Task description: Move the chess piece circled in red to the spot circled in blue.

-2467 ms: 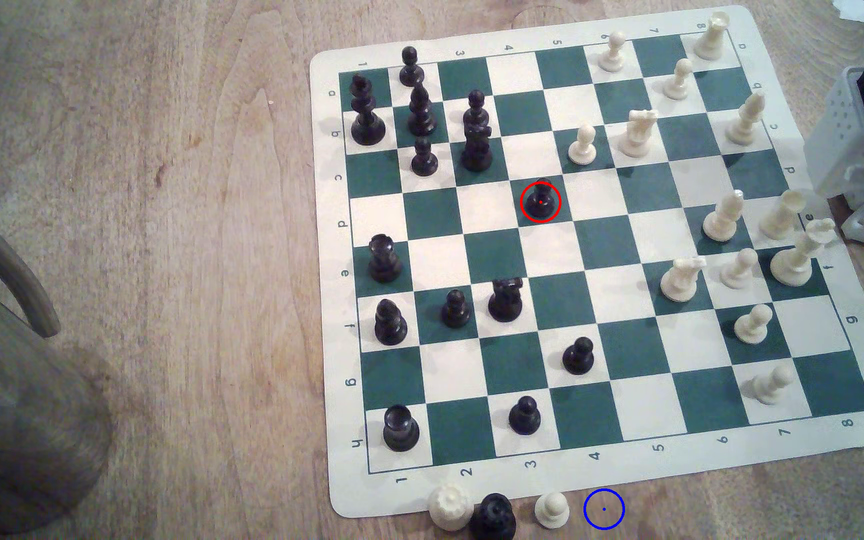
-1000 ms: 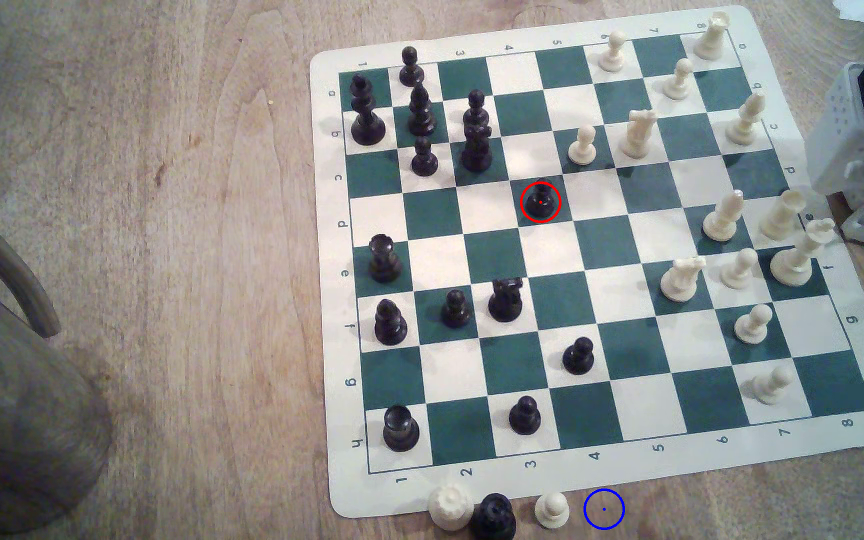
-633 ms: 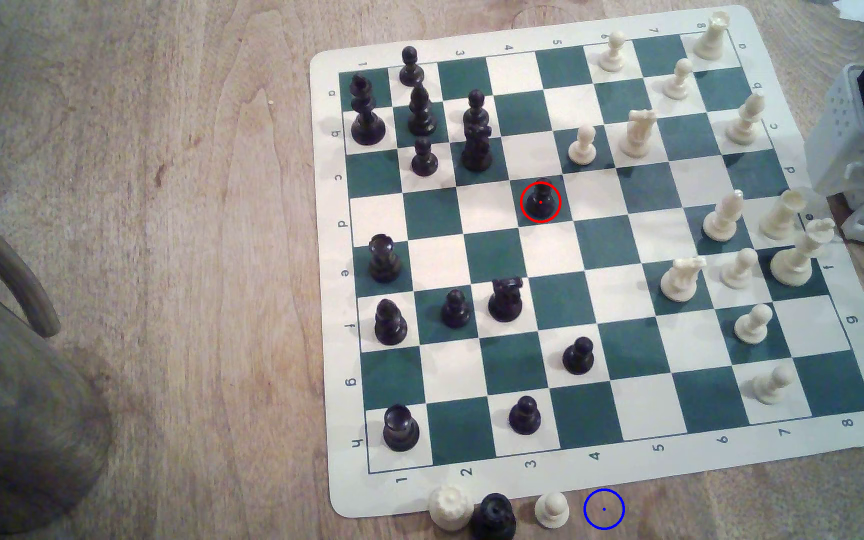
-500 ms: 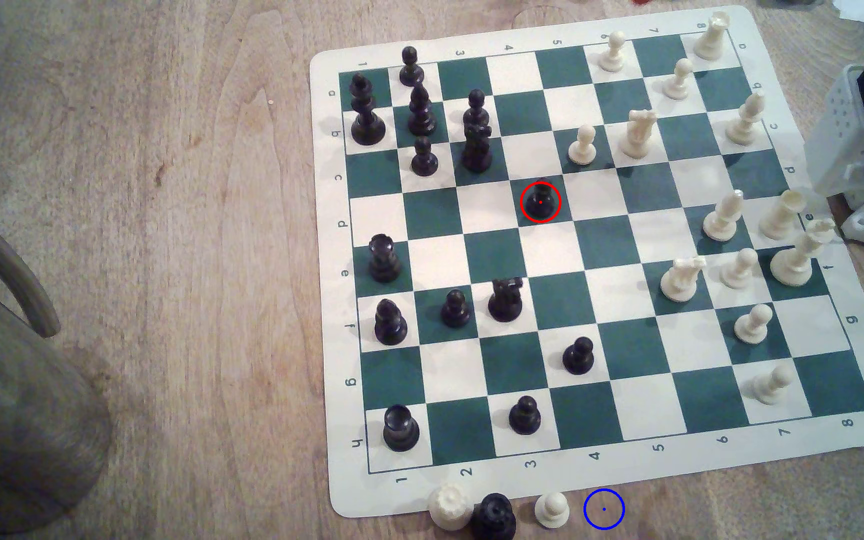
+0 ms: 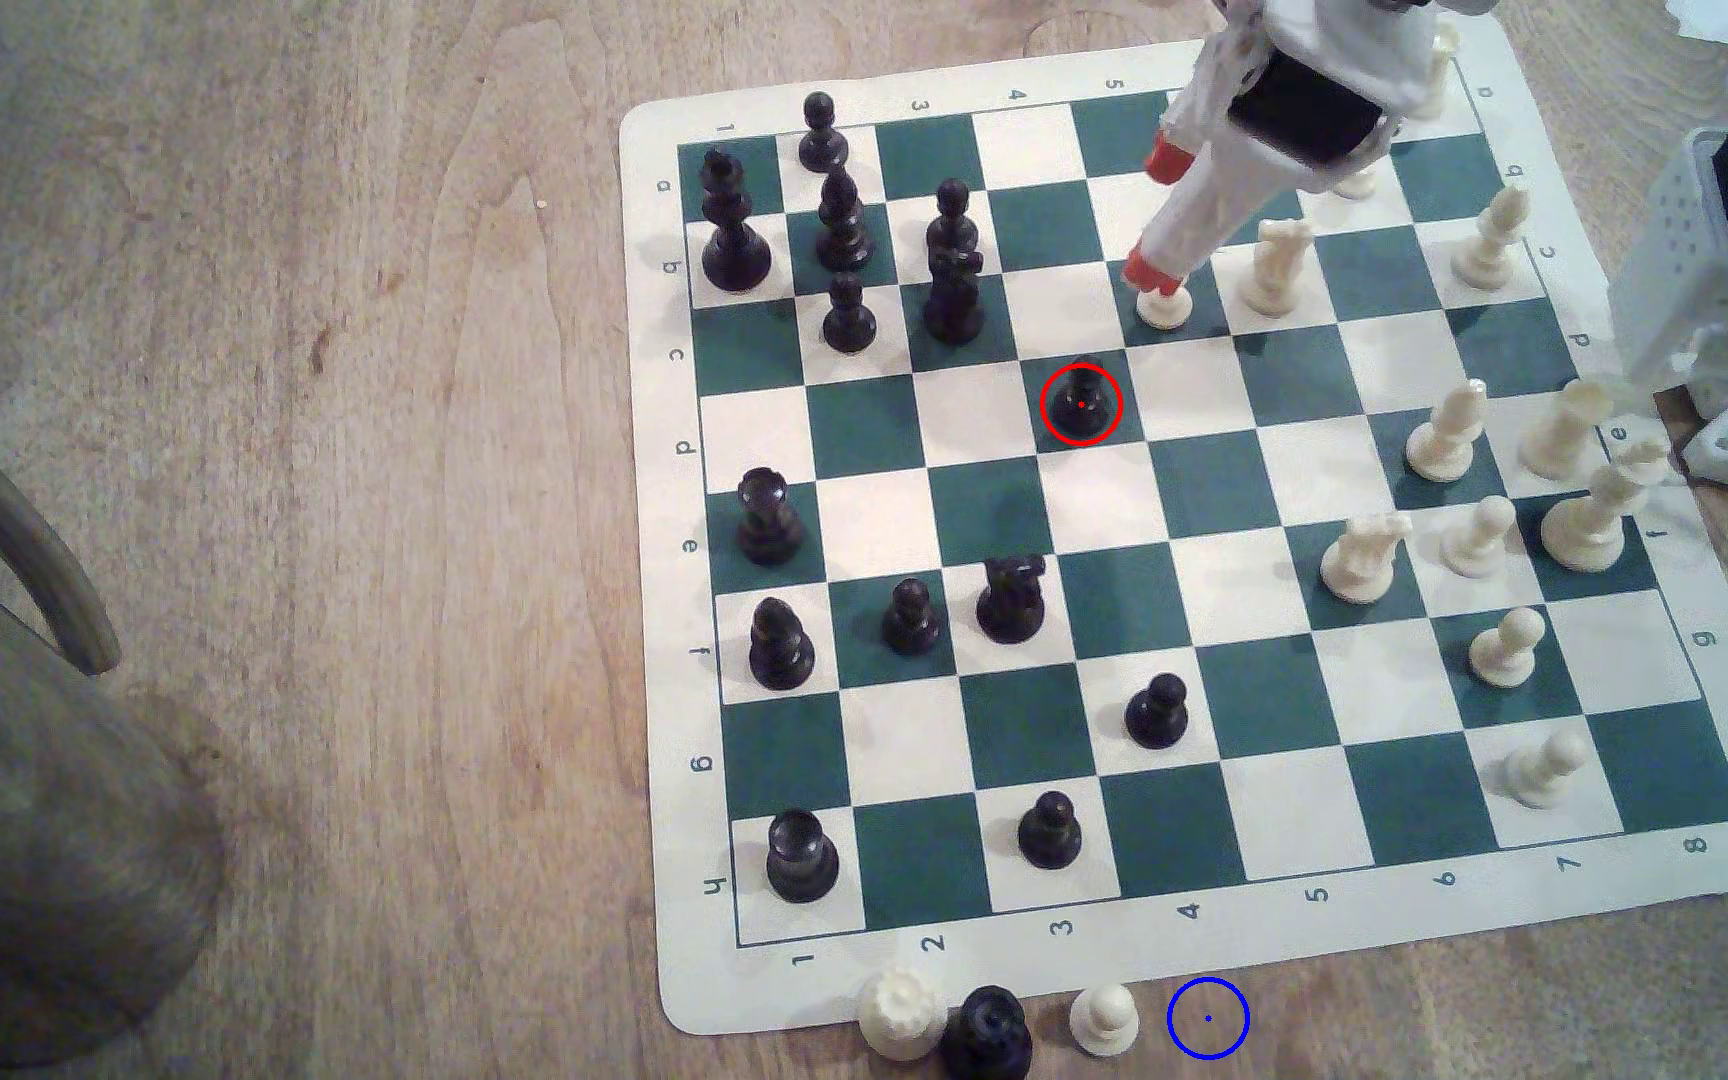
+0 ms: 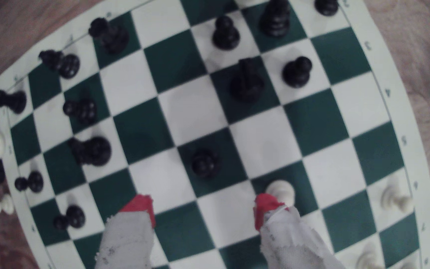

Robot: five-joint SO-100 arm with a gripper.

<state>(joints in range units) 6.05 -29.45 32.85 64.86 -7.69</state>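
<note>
The red-tipped fingers [image 6: 139,204] of the gripper [image 5: 1156,213] are spread apart with nothing between them, above the chessboard [image 5: 1462,903]. The black pawn [image 5: 1081,400] stands upright on a green square, red-circled. The blue-circled spot [image 5: 1208,1019] lies on the table beside the board's edge.

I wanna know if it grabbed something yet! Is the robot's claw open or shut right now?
Gripper: open and holding nothing; its red-tipped fingers are spread apart above the board, not yet at the black pawn.
</note>
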